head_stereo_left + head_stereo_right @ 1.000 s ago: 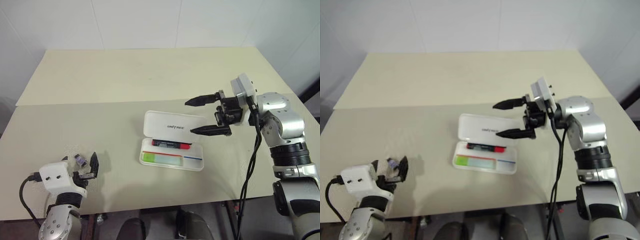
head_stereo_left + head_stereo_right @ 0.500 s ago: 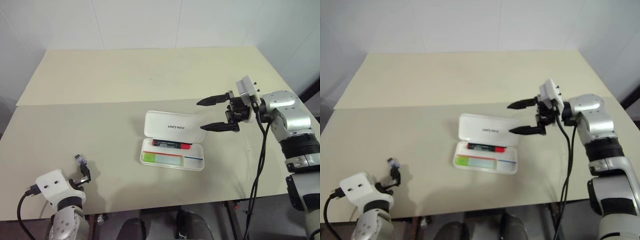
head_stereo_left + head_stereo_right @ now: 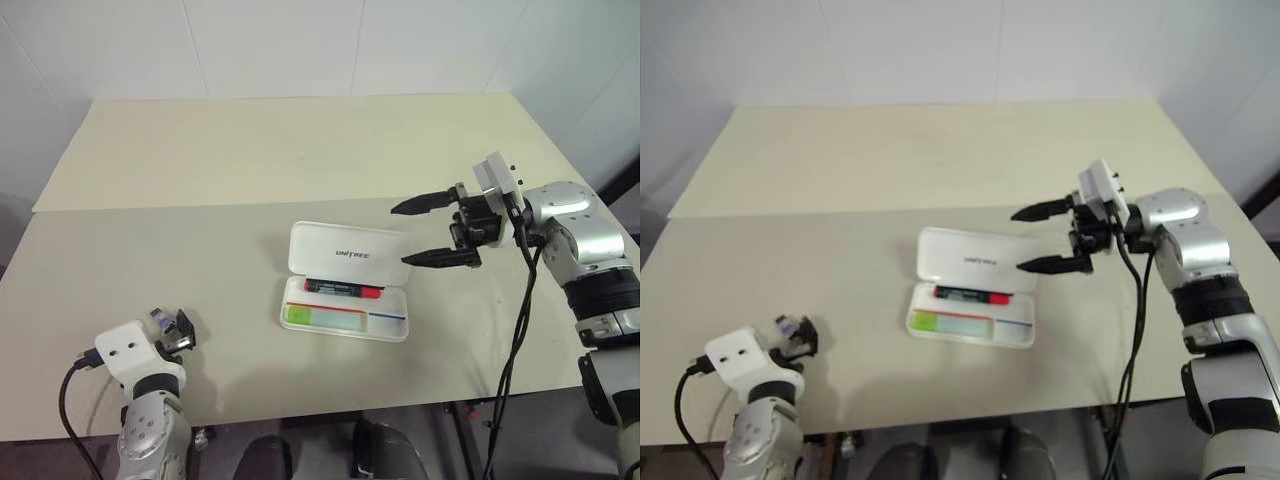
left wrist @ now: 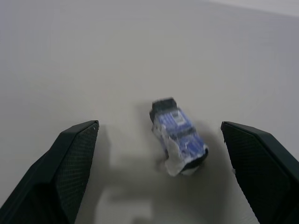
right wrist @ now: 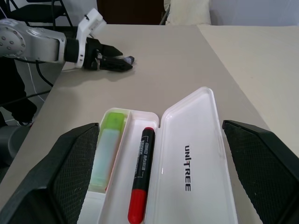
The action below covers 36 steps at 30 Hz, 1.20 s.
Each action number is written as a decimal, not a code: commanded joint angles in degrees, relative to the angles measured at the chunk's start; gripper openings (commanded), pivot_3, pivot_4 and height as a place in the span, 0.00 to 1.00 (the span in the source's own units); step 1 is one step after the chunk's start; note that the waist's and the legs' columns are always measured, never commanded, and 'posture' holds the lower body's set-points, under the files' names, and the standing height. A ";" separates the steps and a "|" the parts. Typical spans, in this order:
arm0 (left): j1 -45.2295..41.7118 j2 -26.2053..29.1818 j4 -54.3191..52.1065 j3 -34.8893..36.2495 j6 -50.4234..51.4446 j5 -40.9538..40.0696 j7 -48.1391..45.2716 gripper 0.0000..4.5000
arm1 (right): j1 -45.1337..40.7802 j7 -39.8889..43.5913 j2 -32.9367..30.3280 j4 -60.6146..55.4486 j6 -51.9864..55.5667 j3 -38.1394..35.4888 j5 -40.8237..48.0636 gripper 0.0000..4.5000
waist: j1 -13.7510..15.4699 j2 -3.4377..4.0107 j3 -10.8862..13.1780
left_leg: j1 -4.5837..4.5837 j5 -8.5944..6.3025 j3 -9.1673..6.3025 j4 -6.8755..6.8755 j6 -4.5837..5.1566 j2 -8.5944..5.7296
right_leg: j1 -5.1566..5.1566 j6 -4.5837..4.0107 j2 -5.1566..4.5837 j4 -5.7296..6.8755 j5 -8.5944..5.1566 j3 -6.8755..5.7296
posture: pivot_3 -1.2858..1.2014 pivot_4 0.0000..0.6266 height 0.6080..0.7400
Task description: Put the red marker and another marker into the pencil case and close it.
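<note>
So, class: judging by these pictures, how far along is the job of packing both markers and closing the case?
Done: the red marker and the green-capped marker lie inside the pencil case. In hand: nothing; the right gripper is open beside the raised lid, and the left gripper is open around a small blue object. Left: closing the lid.

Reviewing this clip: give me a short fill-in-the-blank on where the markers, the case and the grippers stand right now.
1. The red marker and the green-capped marker both lie inside the ____ .
2. The lid of the pencil case stands ____ .
3. The right gripper, jaws apart, hangs beside the case's ____ .
4. Between the left gripper jaws lies a small ____ object on the table.

Missing words: pencil case; open; lid; blue
</note>
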 commanded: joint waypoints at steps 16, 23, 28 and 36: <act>-3.84 -1.10 0.73 2.04 6.87 -3.44 1.28 0.12 | -0.46 3.68 2.22 -3.89 2.33 -6.08 0.48 1.00 | 1.33 0.10 -0.05 | 0.01 0.00 0.05 0.01 0.00 -0.05 | 0.01 0.01 -0.01 0.03 0.01 0.02 | 0.52 0.24 1.00; -9.36 0.12 -0.28 3.41 3.52 -5.76 0.22 0.09 | 0.01 3.67 3.44 -2.85 1.43 -8.24 -1.42 1.00 | 1.24 0.09 -0.05 | -0.02 0.01 0.10 0.08 -0.01 -0.03 | 0.03 0.01 0.04 0.03 0.00 -0.02 | 0.52 0.24 1.00; -12.97 3.39 -3.22 2.24 3.41 -6.01 -2.86 0.09 | 0.66 3.18 3.56 -1.53 0.21 -10.64 -3.54 1.00 | 1.14 0.08 -0.05 | -0.03 0.01 0.12 0.17 -0.01 -0.03 | 0.06 0.01 0.04 0.06 0.01 -0.01 | 0.52 0.24 1.00; -16.85 13.02 -5.22 -1.43 -1.40 -12.35 -19.46 0.09 | 5.00 2.05 1.96 -1.61 -2.13 -15.88 -5.70 1.00 | 1.18 0.12 -0.02 | -0.08 0.01 0.18 0.16 -0.01 -0.05 | 0.06 0.01 0.07 0.04 0.01 -0.10 | 0.52 0.24 1.00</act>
